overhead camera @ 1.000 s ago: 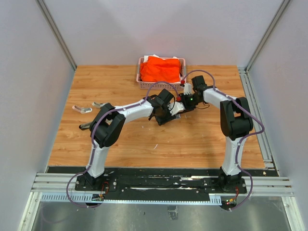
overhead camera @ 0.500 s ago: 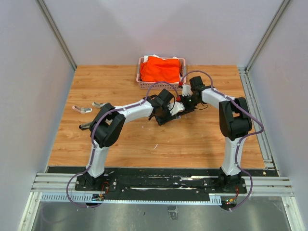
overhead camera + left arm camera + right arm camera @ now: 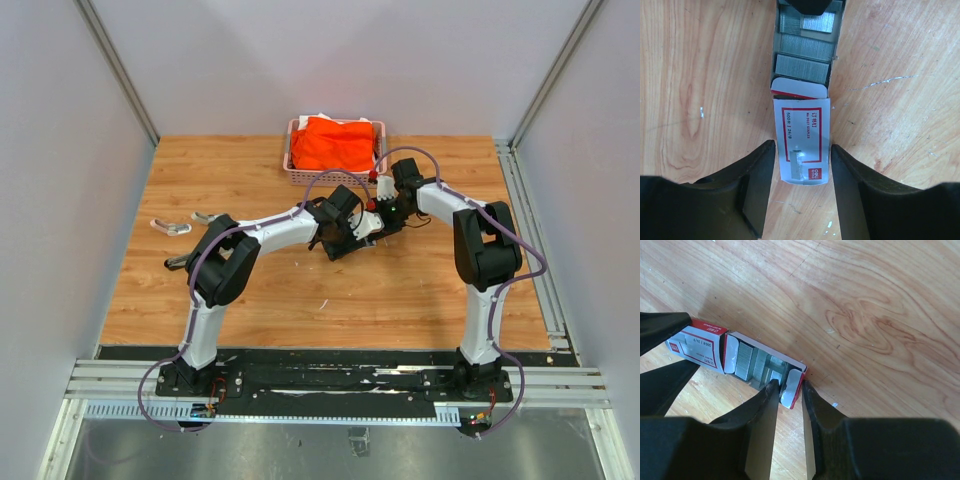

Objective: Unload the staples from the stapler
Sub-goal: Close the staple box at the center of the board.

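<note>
- Currently the thin silvery-grey metal staple strips (image 3: pixel 802 67) are lying in the slid-out cardboard tray (image 3: pixel 765 352) of the small flat white cardboard box with a red label (image 3: pixel 802 125), mid-way across the light wooden table (image 3: pixel 700 75).
- The left gripper (image 3: pixel 802 147) is clamping the box on both sides.
- The right gripper (image 3: pixel 788 390) is pinching the tray's white end flap (image 3: pixel 791 382).
- Judged step: the tray is being worked against the box. The next move is calling for a straight, level slide.
</note>
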Robot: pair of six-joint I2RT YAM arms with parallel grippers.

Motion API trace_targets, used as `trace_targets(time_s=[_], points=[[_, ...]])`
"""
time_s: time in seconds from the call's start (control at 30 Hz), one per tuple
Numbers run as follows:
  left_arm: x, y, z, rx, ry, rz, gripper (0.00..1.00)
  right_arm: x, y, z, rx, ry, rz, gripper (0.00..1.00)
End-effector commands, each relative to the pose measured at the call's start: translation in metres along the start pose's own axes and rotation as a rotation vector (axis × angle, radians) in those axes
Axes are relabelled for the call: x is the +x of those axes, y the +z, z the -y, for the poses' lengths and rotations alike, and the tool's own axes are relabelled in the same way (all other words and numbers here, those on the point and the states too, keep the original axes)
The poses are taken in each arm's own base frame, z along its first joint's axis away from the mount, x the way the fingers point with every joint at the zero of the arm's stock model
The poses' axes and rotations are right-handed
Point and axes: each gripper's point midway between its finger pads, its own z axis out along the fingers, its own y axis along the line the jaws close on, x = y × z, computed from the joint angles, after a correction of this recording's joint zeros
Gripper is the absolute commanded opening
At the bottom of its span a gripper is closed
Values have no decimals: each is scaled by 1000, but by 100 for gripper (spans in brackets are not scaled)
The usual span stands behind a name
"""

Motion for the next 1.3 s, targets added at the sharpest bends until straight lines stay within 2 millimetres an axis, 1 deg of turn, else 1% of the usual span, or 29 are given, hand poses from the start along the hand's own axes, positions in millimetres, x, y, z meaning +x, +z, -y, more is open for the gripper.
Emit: trace_targets(time_s=[0.0,0.2,0.37,0.47,0.6,0.73,0.8,0.93,1.07,1.17,1.27], points=[[40,9,15,44,-5,-120,54,5,3,2,24,-24,-35,26],[41,8,16,45,-6,-119,54,-2,-5,-1,25,-37,-12,25],[40,8,15,42,-6,-117,54,-1,-7,10,102,-56,-20,25],[41,8,15,39,-8,-120,54,0,-7,13,141,-88,-33,25],[41,8,14,36,-10,-120,54,-5,-8,4,112,-121,-13,25],[41,6,14,34,-12,-116,54,-16,-16,-11,22,-102,34,31],[41,6,15,34,-12,-115,54,-22,-21,-12,-3,-78,58,32],[41,5,14,29,-10,-114,54,-24,-25,-7,-16,-46,68,33],[38,2,11,17,-3,-107,55,-18,-27,5,2,-23,64,34],[32,-5,7,6,-2,-90,56,-17,-29,16,27,-7,67,33],[20,-13,3,3,-5,-62,57,-15,-27,23,37,5,61,33]])
